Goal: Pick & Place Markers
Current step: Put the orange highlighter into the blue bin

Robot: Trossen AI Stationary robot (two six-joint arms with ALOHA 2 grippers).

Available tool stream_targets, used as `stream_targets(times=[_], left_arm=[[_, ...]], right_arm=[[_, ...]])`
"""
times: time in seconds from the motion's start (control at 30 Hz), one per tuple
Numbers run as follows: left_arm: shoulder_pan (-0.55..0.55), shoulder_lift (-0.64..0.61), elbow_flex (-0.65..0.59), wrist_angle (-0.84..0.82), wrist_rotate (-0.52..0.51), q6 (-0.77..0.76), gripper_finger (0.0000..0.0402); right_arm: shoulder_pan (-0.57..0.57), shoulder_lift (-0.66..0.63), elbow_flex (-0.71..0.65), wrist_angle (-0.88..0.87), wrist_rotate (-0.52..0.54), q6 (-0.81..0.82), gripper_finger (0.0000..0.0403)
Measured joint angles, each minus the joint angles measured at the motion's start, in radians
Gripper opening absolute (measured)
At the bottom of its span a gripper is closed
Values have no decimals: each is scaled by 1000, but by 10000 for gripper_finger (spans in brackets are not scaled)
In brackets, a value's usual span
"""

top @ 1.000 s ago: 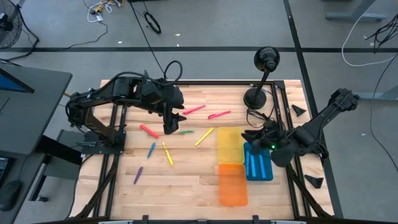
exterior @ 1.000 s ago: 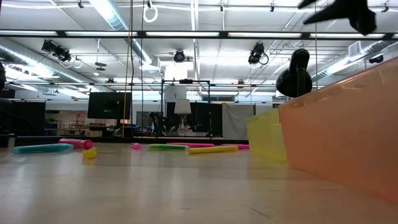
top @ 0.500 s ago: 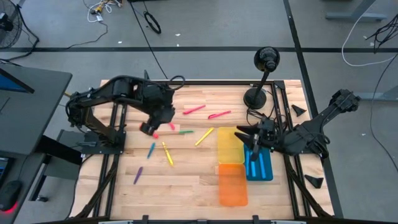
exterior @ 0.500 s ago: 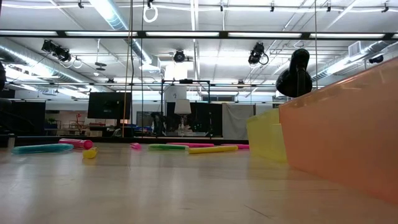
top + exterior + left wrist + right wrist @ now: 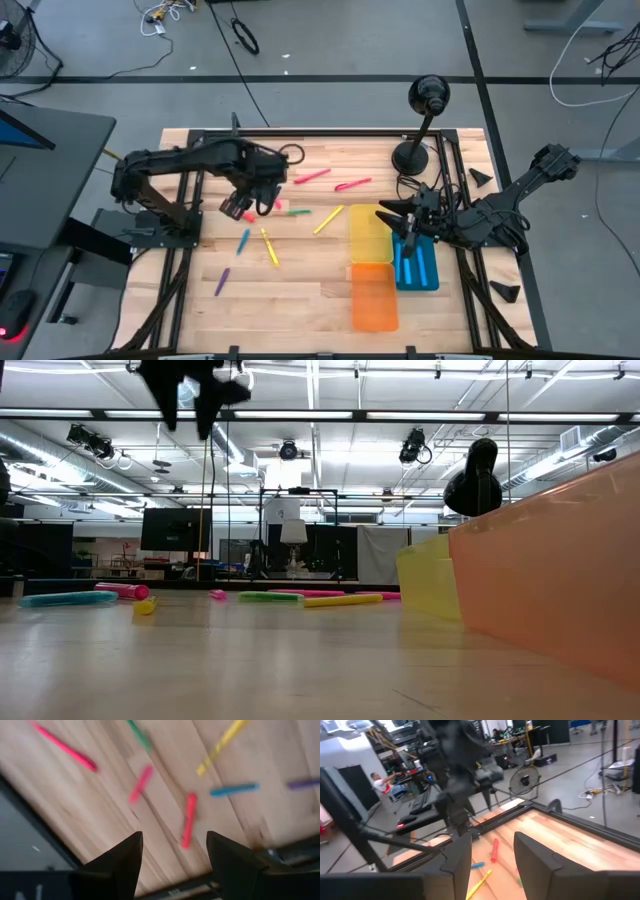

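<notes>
Your left gripper (image 5: 240,208) hovers with jaws parted and empty over the left-centre of the table (image 5: 300,300), well above a red marker (image 5: 188,819). Your right gripper (image 5: 392,222) waits at right of centre, over the trays, fingers apart and holding nothing.

The markers lie loose across the middle and left of the high view, none yet in a tray. There you can count about nine: a pink marker (image 5: 312,176) and a second pink one (image 5: 352,184) toward the upper middle, a green marker (image 5: 298,212), a long yellow marker (image 5: 328,219), a short yellow marker (image 5: 269,247), a blue marker (image 5: 243,241) and a purple marker (image 5: 222,281) at lower left, plus the red one and a short pink stub beside the left gripper. Some may be hidden under the arm.

There are three trays: a yellow tray (image 5: 368,234), an orange tray (image 5: 374,297) below it, and a blue tray (image 5: 416,263) to their right.

Expect each marker to be light, stiff and smooth, likely to roll or skid if nudged. Take it at mid-length, fingers across the barrel, pinching squarely so it does not swivel.
</notes>
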Motion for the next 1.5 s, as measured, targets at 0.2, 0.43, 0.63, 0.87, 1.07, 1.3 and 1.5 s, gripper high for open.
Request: stream_targets(times=[0.2, 0.43, 0.63, 0.87, 1.07, 1.3, 1.5], left_arm=[[20, 0, -228, 40, -7, 3, 225], [21, 0, -447, 165, -54, 50, 224], [21, 0, -591, 281, -95, 110, 224], [48, 0, -742, 418, -76, 186, 224], [115, 0, -867, 584, -96, 209, 224], [185, 0, -934, 676, -160, 267, 224], [210, -1, -939, 685, -153, 269, 224]], right_arm=[[0, 0, 0, 0, -25, 0, 146], [0, 0, 0, -1, -25, 0, 146], [0, 0, 0, -1, -26, 0, 146], [0, 0, 0, -1, -26, 0, 146], [0, 0, 0, -2, -26, 0, 146], [0, 0, 0, -2, -26, 0, 146], [-3, 0, 0, -1, -26, 0, 146]])
